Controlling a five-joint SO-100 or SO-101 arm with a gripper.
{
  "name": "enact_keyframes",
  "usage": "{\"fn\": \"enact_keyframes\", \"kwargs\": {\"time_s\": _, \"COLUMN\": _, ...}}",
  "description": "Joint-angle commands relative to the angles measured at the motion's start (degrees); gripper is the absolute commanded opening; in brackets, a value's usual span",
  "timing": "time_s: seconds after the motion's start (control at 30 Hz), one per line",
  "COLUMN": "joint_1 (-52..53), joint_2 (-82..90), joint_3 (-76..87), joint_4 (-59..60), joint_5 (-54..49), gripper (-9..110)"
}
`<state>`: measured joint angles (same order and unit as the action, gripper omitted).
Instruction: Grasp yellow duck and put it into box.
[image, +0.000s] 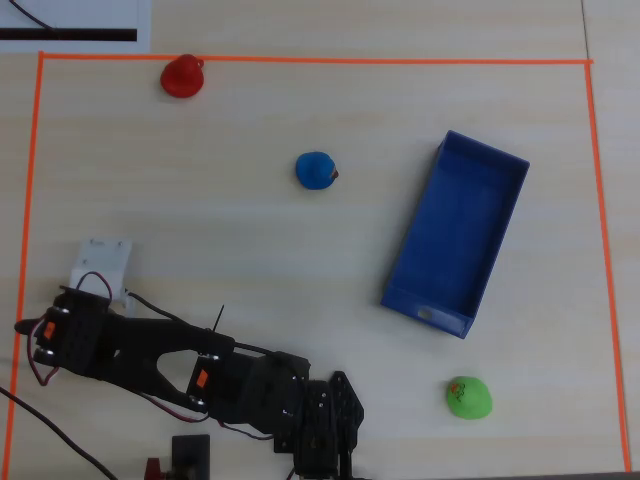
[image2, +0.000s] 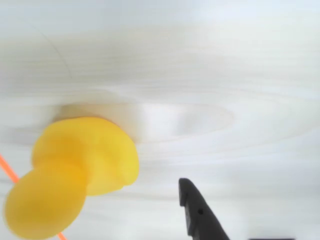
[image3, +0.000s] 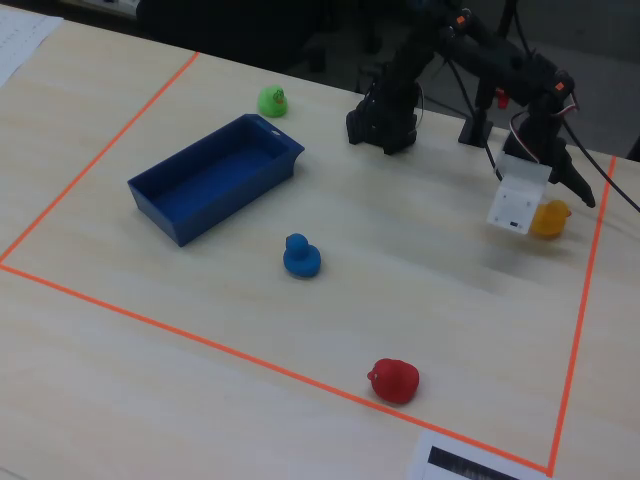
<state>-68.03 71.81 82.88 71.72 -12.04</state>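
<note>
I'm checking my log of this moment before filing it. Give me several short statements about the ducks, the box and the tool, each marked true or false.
1. The box is empty. True.
2. The yellow duck lies inside the box. False: it sits on the table near the orange tape, beside the tool.
3. The blue duck sits on the table outside the box. True.
4. The tool is clamped on the yellow duck. False: in the wrist view the duck lies clear of the one visible finger.
5. The green duck is next to the red duck. False: they sit near opposite corners.
</note>
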Motion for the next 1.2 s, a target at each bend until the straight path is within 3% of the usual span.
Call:
{"fn": "enact_keyframes", "kwargs": {"time_s": 0.0, "joint_1": -1.32, "joint_2": 1.32, "joint_3": 0.53, "joint_4": -1.85, "joint_5": 0.18, "gripper": 63}}
{"fn": "enact_keyframes", "kwargs": {"time_s": 1.0, "joint_1": 0.26, "joint_2": -3.52, "joint_3": -1.49, "joint_4": -7.12, "joint_5": 1.58, "gripper": 62}}
{"fn": "enact_keyframes", "kwargs": {"time_s": 1.07, "joint_1": 0.35, "joint_2": -3.96, "joint_3": -1.23, "joint_4": -7.56, "joint_5": 1.67, "gripper": 57}}
{"fn": "enact_keyframes", "kwargs": {"time_s": 1.17, "joint_1": 0.7, "joint_2": -4.31, "joint_3": -0.7, "joint_4": -8.53, "joint_5": 3.34, "gripper": 17}}
